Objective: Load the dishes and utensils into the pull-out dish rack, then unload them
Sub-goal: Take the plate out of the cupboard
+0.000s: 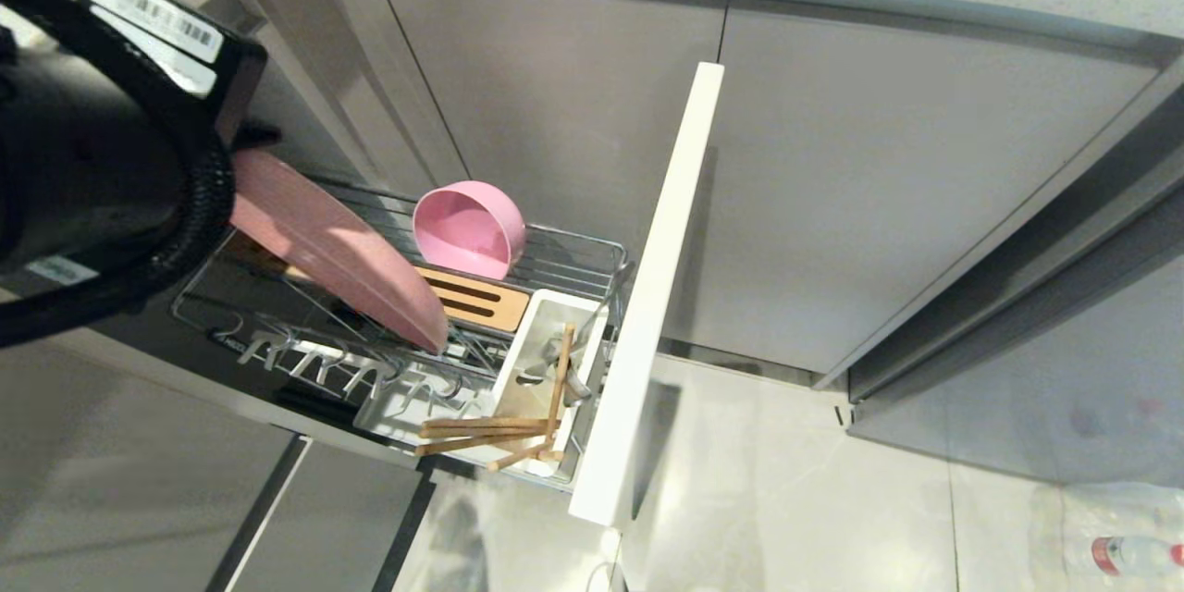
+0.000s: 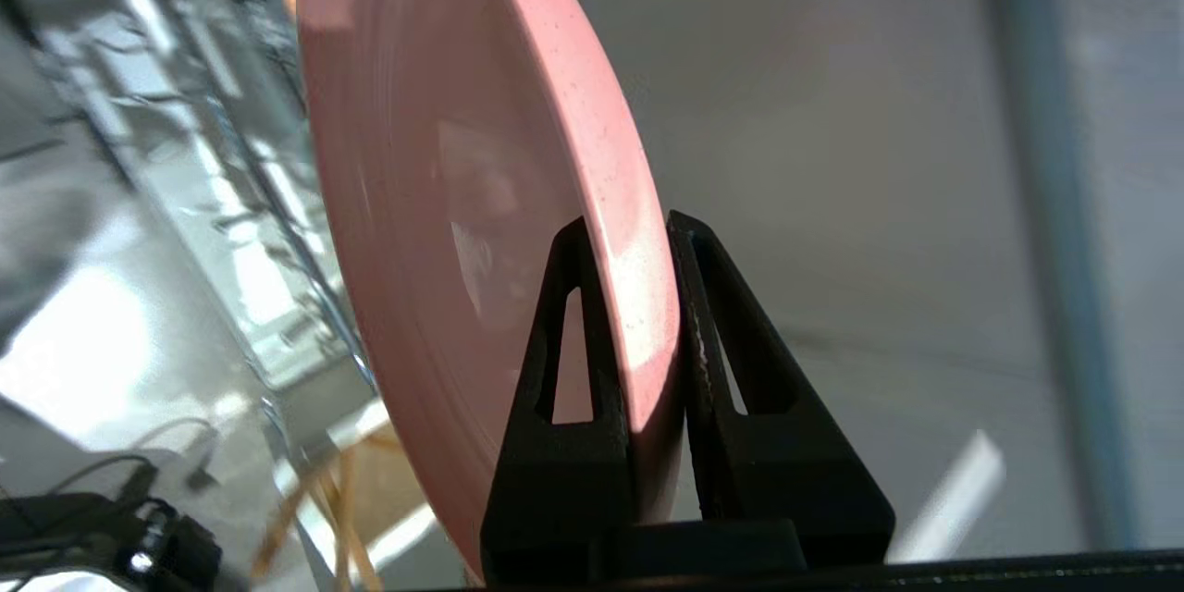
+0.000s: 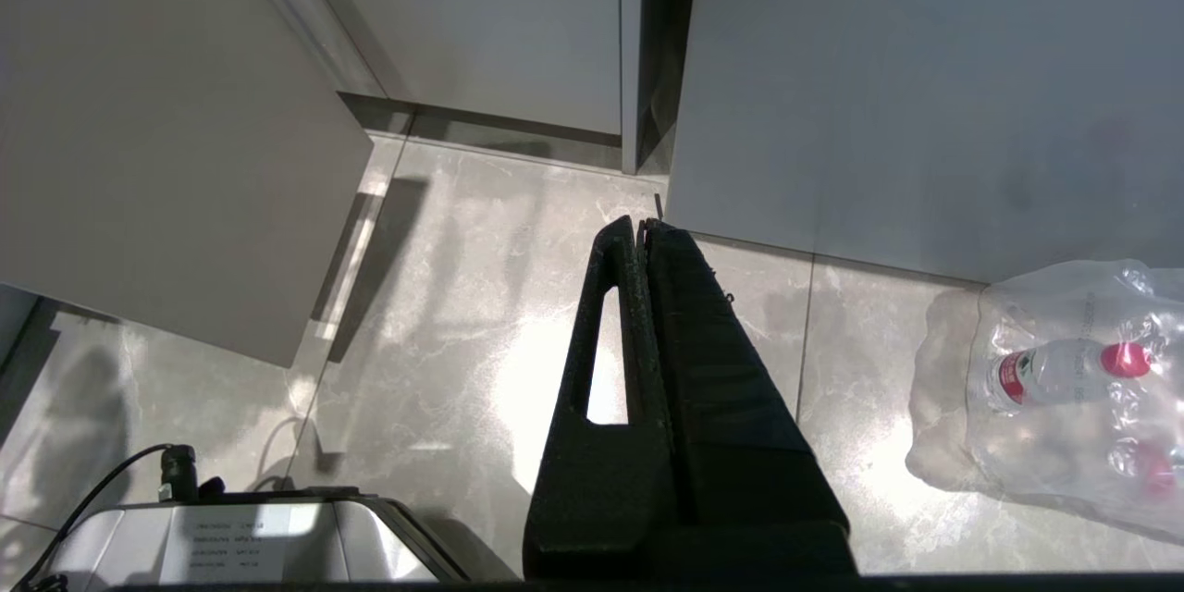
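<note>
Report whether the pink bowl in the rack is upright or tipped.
Tipped. The pink bowl lies on its side in the wire rack, its open mouth facing outward, not up.

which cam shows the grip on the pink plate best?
Left wrist view: the left pincer is shut on the pink plate, one finger on each face of the rim. Head view shows the plate over the rack, grip hidden. Right wrist view shows neither.

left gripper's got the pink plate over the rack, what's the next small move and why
Probably ease the plate further along its path over the rack while keeping the grip; whether it is going in or coming out the frames cannot tell. The left gripper pinches its rim, its far edge low among the wires, near the wooden strip. The bowl sits close behind, so go slowly. The right gripper is shut, parked above the floor.
</note>
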Controlling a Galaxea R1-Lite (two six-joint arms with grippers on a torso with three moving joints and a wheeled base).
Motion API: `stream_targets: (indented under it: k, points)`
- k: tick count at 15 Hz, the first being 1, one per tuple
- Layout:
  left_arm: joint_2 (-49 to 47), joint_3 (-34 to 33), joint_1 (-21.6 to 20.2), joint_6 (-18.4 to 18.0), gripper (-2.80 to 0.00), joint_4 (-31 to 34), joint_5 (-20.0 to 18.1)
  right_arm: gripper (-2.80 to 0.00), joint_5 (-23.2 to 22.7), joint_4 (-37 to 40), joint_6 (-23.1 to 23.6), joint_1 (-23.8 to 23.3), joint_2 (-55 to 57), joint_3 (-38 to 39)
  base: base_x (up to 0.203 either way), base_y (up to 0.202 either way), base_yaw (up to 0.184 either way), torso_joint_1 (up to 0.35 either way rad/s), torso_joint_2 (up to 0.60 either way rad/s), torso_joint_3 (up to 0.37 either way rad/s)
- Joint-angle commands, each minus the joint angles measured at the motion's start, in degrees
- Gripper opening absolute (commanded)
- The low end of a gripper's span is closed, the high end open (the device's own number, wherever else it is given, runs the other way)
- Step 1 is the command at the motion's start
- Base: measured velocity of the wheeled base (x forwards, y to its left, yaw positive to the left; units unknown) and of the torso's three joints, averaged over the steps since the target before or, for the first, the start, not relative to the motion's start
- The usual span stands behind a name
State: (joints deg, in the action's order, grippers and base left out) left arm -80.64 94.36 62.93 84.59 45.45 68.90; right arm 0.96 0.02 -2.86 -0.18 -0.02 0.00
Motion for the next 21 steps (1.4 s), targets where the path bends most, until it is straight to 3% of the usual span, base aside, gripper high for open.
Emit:
stream_targets:
  k: [1, 4, 9, 10, 16, 18, 21]
  points:
    - [1.54, 1.12, 3.22, -0.22, -2.8, 0.17, 0.52, -2.8, 0.0, -0.02, -0.04, 0.01, 0.02, 0.09, 0.0, 0.0, 0.0, 0.0, 0.0, 0.0]
    - [1.37, 6.08, 7.49, -5.34, -2.8, 0.0, 0.61, -2.8, 0.0, 0.01, -0.04, 0.01, 0.02, 0.09, 0.0, 0.0, 0.0, 0.0, 0.0, 0.0]
    - [-3.59, 16.73, 10.97, -18.47, -2.8, -0.54, 0.45, -2.8, 0.0, 0.01, -0.04, 0.01, 0.02, 0.09, 0.0, 0.0, 0.0, 0.0, 0.0, 0.0]
    - [-4.48, 17.34, 11.17, -21.21, -2.8, -3.07, 0.44, -2.8, 0.0, -0.02, -0.04, 0.01, 0.02, 0.09, 0.0, 0.0, 0.0, 0.0, 0.0, 0.0]
    - [-5.64, 17.44, 3.69, -27.23, -2.8, -11.55, -1.59, -2.8, 0.0, -0.02, -0.04, 0.01, 0.02, 0.09, 0.0, 0.0, 0.0, 0.0, 0.0, 0.0]
    - [-5.19, 17.46, 3.36, -32.78, -2.8, -16.89, -1.79, -2.8, 0.0, 0.06, -0.04, 0.01, 0.02, 0.09, 0.0, 0.0, 0.0, 0.0, 0.0, 0.0]
    - [-4.74, 17.45, 3.34, -44.94, -2.8, -29.23, -1.84, -2.8, 0.0, -0.02, -0.04, 0.01, 0.02, 0.09, 0.0, 0.0, 0.0, 0.0, 0.0, 0.0]
